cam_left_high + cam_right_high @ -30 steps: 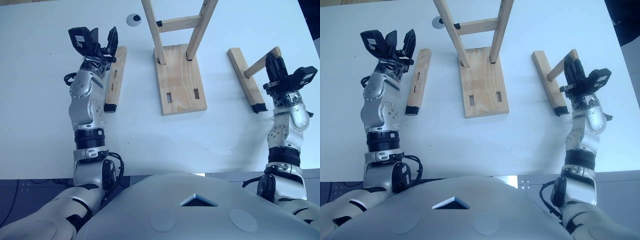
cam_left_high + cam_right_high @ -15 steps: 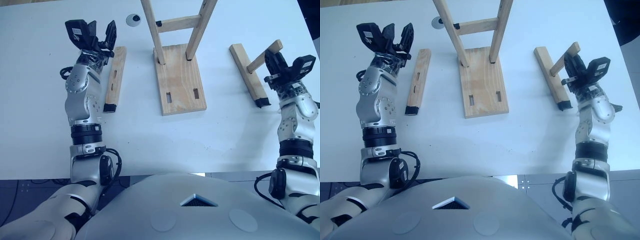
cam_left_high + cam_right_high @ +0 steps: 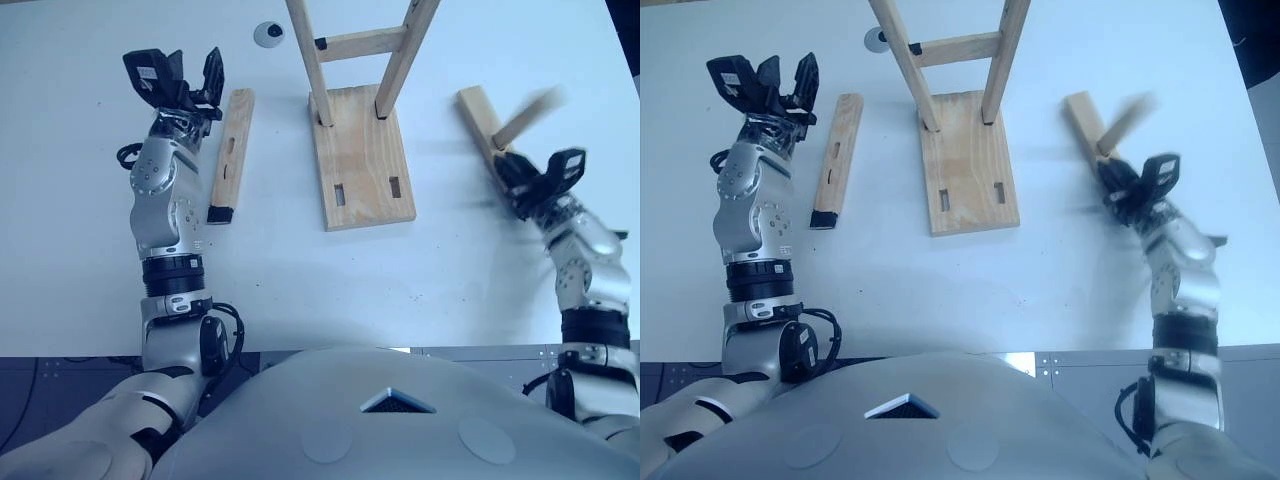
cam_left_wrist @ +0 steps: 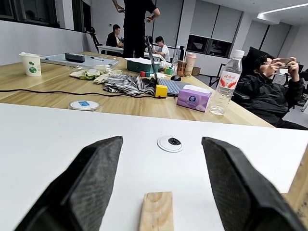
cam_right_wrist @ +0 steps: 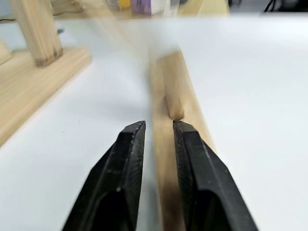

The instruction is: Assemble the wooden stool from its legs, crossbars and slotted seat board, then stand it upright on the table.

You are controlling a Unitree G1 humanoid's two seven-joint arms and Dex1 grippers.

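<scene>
1. Seat board (image 3: 362,160) lies flat on the desk (image 3: 300,260), with two legs (image 3: 305,50) and a crossbar (image 3: 357,45) stuck in it.
2. Left of the seat board lies a loose leg (image 3: 231,150). The left gripper (image 4: 161,142) is by its far end, jaws part open and empty.
3. Right of the seat board lies another leg (image 3: 478,112). The right gripper (image 5: 159,127) is over it, jaws almost closed with a thin gap.

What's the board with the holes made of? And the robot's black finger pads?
The board looks like pale, unpainted wood: grain lines show, and the surface is matte. The left gripper's pads look like black foam or rubber, rough and speckled; I can't tell which.
</scene>
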